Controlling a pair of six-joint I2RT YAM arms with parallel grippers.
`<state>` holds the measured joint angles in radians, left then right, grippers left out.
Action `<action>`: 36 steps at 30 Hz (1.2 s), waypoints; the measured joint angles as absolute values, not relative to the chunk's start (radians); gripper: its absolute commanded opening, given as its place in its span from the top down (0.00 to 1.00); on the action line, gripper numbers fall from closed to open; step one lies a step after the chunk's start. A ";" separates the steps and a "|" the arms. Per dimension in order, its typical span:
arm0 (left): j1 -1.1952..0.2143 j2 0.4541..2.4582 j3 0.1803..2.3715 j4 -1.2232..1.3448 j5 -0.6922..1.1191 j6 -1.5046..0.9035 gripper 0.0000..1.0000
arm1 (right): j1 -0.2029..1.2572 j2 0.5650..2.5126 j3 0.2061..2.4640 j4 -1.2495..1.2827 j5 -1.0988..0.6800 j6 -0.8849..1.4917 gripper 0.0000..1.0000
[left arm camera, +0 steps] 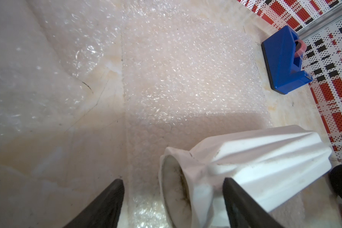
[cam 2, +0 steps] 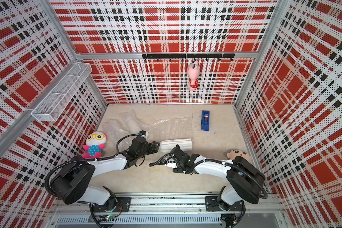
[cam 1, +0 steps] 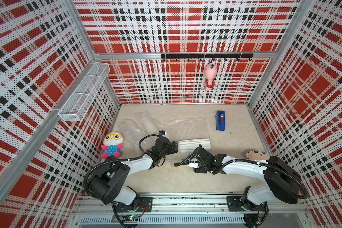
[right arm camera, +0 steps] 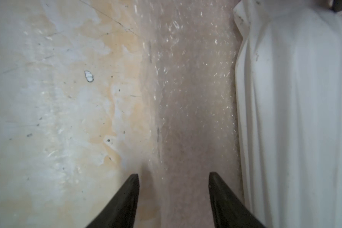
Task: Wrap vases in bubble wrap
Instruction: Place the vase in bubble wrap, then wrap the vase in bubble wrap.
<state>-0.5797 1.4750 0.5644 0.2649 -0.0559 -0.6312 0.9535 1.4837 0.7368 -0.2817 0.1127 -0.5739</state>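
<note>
left claw [left arm camera: 172, 178] open around the neck of the lying vase [left arm camera: 255, 158]; right claw [right arm camera: 173, 173], jaws apart, over the bubble wrap [right arm camera: 186, 98] edge, lower middle. likely next: pinch it, fold it over.

Our left wrist camera sits just behind the left gripper [left arm camera: 173, 179], looking closely at the ribbed vase [left arm camera: 265, 158] and bubble wrap [left arm camera: 186, 69] ahead. The right wrist camera, behind the right gripper [right arm camera: 173, 173], is nearer still and shares both. Both top views look down from high behind both tools.
</note>
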 measured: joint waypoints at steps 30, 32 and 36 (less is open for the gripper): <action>-0.597 1.591 0.760 0.138 -0.112 -0.548 0.18 | 0.922 1.381 0.738 -0.116 0.303 -0.633 1.00; -0.599 1.597 0.761 0.132 -0.116 -0.543 0.18 | 0.913 1.386 0.740 -0.098 0.315 -0.649 1.00; -0.602 1.606 0.770 0.127 -0.131 -0.534 0.18 | 0.898 1.413 0.744 -0.054 0.337 -0.684 1.00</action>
<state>-0.6018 1.6058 0.7704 0.1272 -0.1314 -0.5343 0.8978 1.4132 0.7437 -0.0544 0.3370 -0.6838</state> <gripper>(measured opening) 0.826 0.043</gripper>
